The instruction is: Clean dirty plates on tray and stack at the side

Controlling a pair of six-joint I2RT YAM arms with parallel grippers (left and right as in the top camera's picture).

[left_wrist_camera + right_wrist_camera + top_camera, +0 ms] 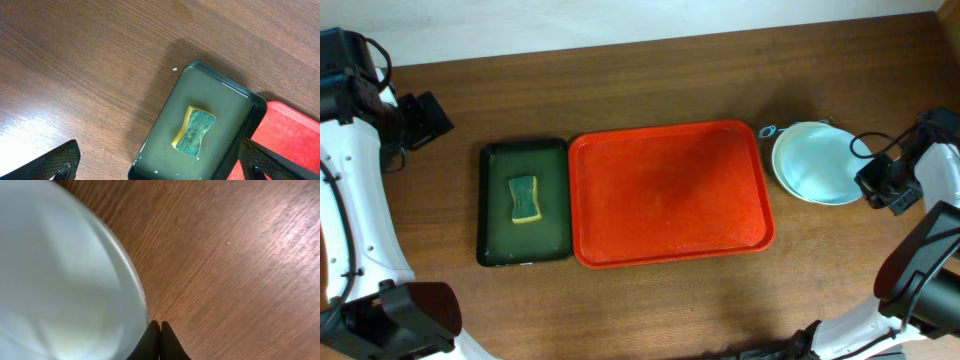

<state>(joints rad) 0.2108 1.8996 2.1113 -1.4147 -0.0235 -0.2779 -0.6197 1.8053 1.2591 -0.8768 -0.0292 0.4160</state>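
The red tray (670,190) lies mid-worktop (670,310) and is bare. The plates (815,162) sit piled just off its right end, toward the worktop's right edge, so we judge the task almost done. What remains, we think, is getting the right gripper (159,339) clear. Its fingertips are pressed together on nothing, just beside the pile's rim. We would draw it out toward the right edge and lift before turning, so nothing catches the rim and slides the pile. The left gripper (160,165), fingers spread wide and holding nothing, hangs just left of the green tray (550,200) near the left edge, and need not stir.

By count: one red tray, one green tray and one pile of plates. We make out at least two rims but cannot count the pile surely. There is one sponge (525,200), lying in the green tray, and two grippers.
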